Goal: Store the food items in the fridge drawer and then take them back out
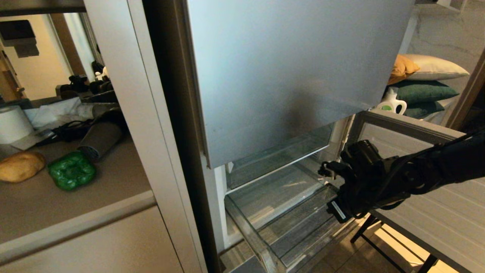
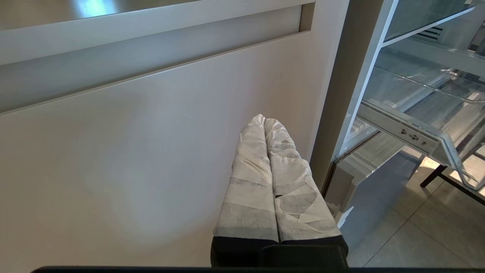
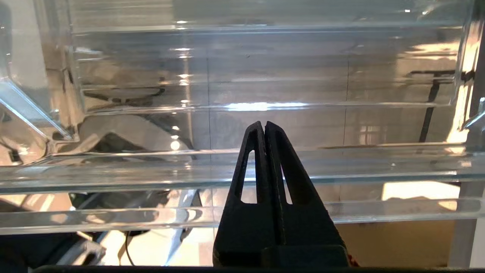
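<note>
A tan potato (image 1: 21,166) and a glossy green bell pepper (image 1: 72,170) lie side by side on the beige counter (image 1: 75,204) at the left. The fridge drawer (image 1: 280,216), a clear bin with a ribbed floor, is pulled out below the silver door and holds nothing. My right gripper (image 3: 264,125) is shut and empty, its black fingers pointing over the drawer's clear rim (image 3: 341,167). In the head view the right arm (image 1: 363,178) reaches in from the right, over the drawer's right side. My left gripper (image 2: 264,118), wrapped in white tape, is shut and parked low beside a beige cabinet door (image 2: 132,159).
The tall silver upper fridge door (image 1: 288,76) overhangs the drawer. The open lower fridge door stands just right of the drawer. Cushions (image 1: 420,91) and a white bottle (image 1: 392,102) sit behind it. A dark cylinder (image 1: 100,138) and a paper roll (image 1: 13,123) clutter the counter's back.
</note>
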